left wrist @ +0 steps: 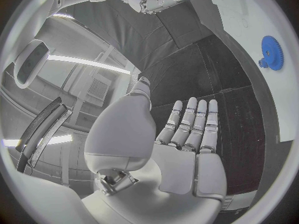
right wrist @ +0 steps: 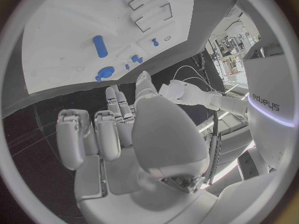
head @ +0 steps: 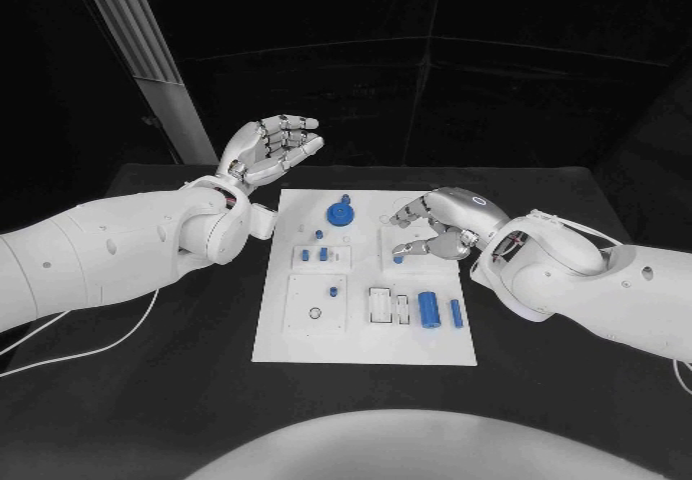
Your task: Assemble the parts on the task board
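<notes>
The white task board (head: 289, 340) lies in the middle of the table. A blue gear (head: 342, 213) stands near its far edge, with small blue pegs (head: 329, 252) just in front of it. Two blue cylinders (head: 433, 308) lie at the near right. My left hand (head: 271, 145) is raised off the board's far left corner, fingers straight and apart, holding nothing; the left wrist view shows its flat palm (left wrist: 187, 139) and the gear (left wrist: 269, 52). My right hand (head: 440, 222) hovers over the board's far right, fingers bent downward with nothing in them, above a small blue piece (head: 400, 260).
A pale upright post (head: 152, 70) stands behind the table's far left. A white cable (head: 116, 335) trails over the table under my left arm. In the right wrist view the board (right wrist: 69, 30) carries a blue cylinder (right wrist: 100, 46) ahead of the fingers.
</notes>
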{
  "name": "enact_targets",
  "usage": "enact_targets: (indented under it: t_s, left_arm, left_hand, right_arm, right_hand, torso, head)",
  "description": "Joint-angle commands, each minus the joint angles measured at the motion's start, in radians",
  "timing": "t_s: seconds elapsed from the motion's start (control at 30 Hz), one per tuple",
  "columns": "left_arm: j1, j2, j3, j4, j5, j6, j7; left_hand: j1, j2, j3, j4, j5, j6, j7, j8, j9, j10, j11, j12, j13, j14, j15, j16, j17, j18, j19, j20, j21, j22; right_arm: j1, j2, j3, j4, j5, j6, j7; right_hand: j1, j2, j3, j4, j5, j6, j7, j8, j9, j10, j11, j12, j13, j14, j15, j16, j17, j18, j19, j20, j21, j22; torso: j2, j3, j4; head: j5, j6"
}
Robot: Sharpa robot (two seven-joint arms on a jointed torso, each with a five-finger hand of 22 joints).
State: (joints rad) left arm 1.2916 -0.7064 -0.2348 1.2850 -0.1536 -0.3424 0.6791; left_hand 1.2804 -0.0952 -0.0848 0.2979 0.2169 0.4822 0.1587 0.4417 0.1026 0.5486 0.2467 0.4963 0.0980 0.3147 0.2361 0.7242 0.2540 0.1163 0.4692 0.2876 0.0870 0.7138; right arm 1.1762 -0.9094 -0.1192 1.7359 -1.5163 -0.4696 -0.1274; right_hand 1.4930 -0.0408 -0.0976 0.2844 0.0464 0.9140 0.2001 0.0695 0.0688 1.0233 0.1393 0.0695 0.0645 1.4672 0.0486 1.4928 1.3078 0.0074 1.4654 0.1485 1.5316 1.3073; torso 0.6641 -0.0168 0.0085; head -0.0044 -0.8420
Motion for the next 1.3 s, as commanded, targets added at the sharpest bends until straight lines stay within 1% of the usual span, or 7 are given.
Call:
enact_targets:
  t_s: [0.03,0.17,0.3,0.6,0.7,0.9,1.3]
  left_arm:
    - [0.001,0.000,0.001,0.000,0.002,0.009,0.205]
    - [0.001,-0.001,0.001,0.001,0.002,0.010,0.205]
    - [0.001,-0.003,0.001,0.003,0.002,0.010,0.205]
    - [0.001,-0.006,0.001,0.006,0.002,0.009,0.205]
    - [0.001,-0.007,0.001,0.007,0.002,0.009,0.205]
    - [0.001,-0.007,0.001,0.007,0.002,0.008,0.205]
    - [0.001,-0.007,0.001,0.006,0.002,0.008,0.205]
  left_hand:
    - [0.000,0.007,0.008,-0.001,0.003,-0.005,0.127,0.004,-0.001,-0.008,0.001,0.004,-0.001,-0.007,0.001,0.004,-0.002,-0.008,0.006,0.002,-0.007,-0.001]
    - [0.000,0.007,0.008,-0.001,0.003,-0.005,0.127,0.004,-0.001,-0.008,0.001,0.004,-0.001,-0.007,0.001,0.004,-0.002,-0.008,0.006,0.002,-0.007,-0.001]
    - [0.000,0.007,0.008,-0.001,0.003,-0.005,0.127,0.004,-0.001,-0.008,0.001,0.004,-0.001,-0.007,0.001,0.004,-0.002,-0.008,0.006,0.002,-0.007,-0.001]
    - [0.000,0.008,0.008,-0.001,0.003,-0.008,0.127,0.008,-0.002,-0.010,0.001,0.009,-0.002,-0.008,0.001,0.007,-0.005,-0.008,0.005,0.002,-0.008,-0.002]
    - [0.000,0.008,0.008,-0.001,0.003,-0.008,0.127,0.008,-0.002,-0.010,0.001,0.009,-0.002,-0.008,0.001,0.007,-0.005,-0.008,0.005,0.002,-0.008,-0.002]
    - [0.000,0.008,0.008,-0.001,0.003,-0.008,0.127,0.008,-0.002,-0.010,0.001,0.009,-0.002,-0.008,0.001,0.007,-0.005,-0.008,0.005,0.002,-0.008,-0.002]
    - [0.000,0.008,0.008,-0.001,0.003,-0.008,0.127,0.008,-0.002,-0.010,0.001,0.009,-0.002,-0.008,0.001,0.007,-0.005,-0.008,0.005,0.002,-0.008,-0.002]
  right_arm:
    - [0.002,0.008,0.000,-0.007,-0.014,0.087,-0.070]
    - [0.002,0.026,-0.001,-0.025,-0.031,0.123,-0.111]
    - [0.001,0.045,-0.001,-0.042,-0.056,0.147,-0.154]
    - [-0.003,0.081,-0.001,-0.072,-0.115,0.197,-0.232]
    - [-0.005,0.089,-0.001,-0.078,-0.122,0.210,-0.241]
    - [-0.009,0.104,-0.002,-0.088,-0.133,0.239,-0.251]
    - [-0.012,0.117,-0.002,-0.097,-0.139,0.280,-0.255]
  right_hand:
    - [-0.016,-0.008,0.003,0.007,0.000,-0.006,0.008,-0.003,0.000,-0.009,0.004,0.004,0.002,0.064,0.009,0.000,0.059,0.005,0.080,0.011,-0.007,0.246]
    - [-0.025,-0.017,0.011,0.007,0.000,-0.014,0.011,-0.005,-0.002,-0.013,0.006,0.005,0.002,0.063,0.011,-0.001,0.056,0.006,0.078,0.013,-0.010,0.244]
    - [-0.025,-0.017,0.015,0.006,0.000,-0.015,0.012,-0.005,-0.002,-0.014,0.007,0.005,0.002,0.063,0.012,0.000,0.056,0.007,0.077,0.013,-0.013,0.243]
    - [0.007,0.004,0.042,-0.006,0.000,-0.022,0.009,-0.003,-0.001,-0.018,0.004,0.010,0.002,0.064,0.010,0.004,0.062,0.007,0.077,0.014,-0.012,0.243]
    - [0.025,0.016,0.050,-0.012,0.000,-0.017,0.003,0.000,0.000,-0.014,-0.001,0.015,0.003,0.065,0.006,0.006,0.066,0.006,0.078,0.012,-0.010,0.244]
    - [0.064,0.042,0.066,-0.026,0.000,0.031,-0.023,0.020,0.007,0.032,-0.023,0.038,0.006,0.067,-0.011,0.011,0.075,0.006,0.080,-0.001,-0.007,0.245]
    - [0.090,0.063,0.072,-0.015,0.000,0.095,-0.049,0.041,0.012,0.107,-0.048,0.054,0.001,0.068,-0.032,0.012,0.075,0.005,0.081,-0.022,-0.006,0.246]
  torso:
    - [0.000,0.0002,0.0003]
    - [0.001,0.0001,-0.0012]
    - [0.001,0.0003,0.0007]
    - [0.001,0.0004,0.0006]
    - [0.001,-0.0001,0.0004]
    - [0.000,-0.0002,0.0001]
    - [0.000,-0.0003,0.0000]
  head:
    - [-0.003,0.001]
    - [-0.003,0.001]
    - [-0.004,0.001]
    - [-0.005,0.000]
    - [-0.004,0.000]
    - [-0.004,-0.002]
    - [-0.003,-0.004]
